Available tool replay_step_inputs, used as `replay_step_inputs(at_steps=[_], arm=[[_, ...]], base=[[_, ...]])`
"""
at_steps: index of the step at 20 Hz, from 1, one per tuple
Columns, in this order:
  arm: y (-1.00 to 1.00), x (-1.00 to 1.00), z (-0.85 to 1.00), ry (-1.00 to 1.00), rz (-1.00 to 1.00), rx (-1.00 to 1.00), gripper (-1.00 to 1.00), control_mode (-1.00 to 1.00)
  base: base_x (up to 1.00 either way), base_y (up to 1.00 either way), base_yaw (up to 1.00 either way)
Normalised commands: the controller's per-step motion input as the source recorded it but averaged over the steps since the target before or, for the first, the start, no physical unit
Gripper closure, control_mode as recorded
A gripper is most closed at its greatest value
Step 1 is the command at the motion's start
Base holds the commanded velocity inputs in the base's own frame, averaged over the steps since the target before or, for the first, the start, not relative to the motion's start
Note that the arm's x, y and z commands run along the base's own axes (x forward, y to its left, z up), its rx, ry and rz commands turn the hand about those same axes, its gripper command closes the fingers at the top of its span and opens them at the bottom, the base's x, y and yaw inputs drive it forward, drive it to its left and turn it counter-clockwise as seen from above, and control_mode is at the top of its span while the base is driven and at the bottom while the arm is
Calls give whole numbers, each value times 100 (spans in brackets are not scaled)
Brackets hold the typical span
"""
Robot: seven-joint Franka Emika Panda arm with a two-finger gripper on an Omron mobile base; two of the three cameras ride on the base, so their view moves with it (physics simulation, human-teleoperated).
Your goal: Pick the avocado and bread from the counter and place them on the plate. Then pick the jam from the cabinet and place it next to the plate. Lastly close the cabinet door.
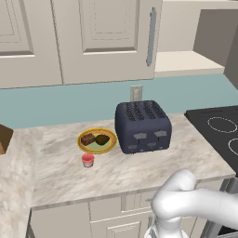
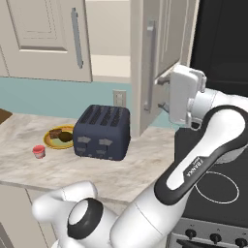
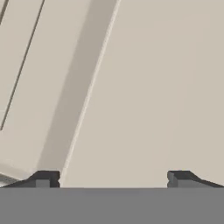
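Note:
The yellow-rimmed plate lies on the counter left of the toaster. On it rest the brown bread and the dark avocado. The red jam stands on the counter just in front of the plate. The cabinet is open, and its door swings out above the counter's right end. My gripper is open, held close against the door's panel just right of the silver handle. Nothing is between the fingertips.
A dark blue toaster stands right of the plate. A black stovetop adjoins the counter on the right. A closed cabinet door with a bar handle hangs above the toaster. A brown box sits at the far left.

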Motion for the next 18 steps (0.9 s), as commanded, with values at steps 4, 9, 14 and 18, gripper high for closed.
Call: replay_step_inputs(at_steps=[4, 9, 14, 18], arm=[[79, -11, 16, -2, 0, -5, -100, -100], [72, 0, 0, 0, -4, -1, -100, -100], [55, 5, 1, 0, -10, 0, -100, -100], [40, 36, 10, 6, -12, 0, -100, -100]], base=[[0, 0, 0], [0, 0, 0], [0, 0, 0], [0, 0, 0]])
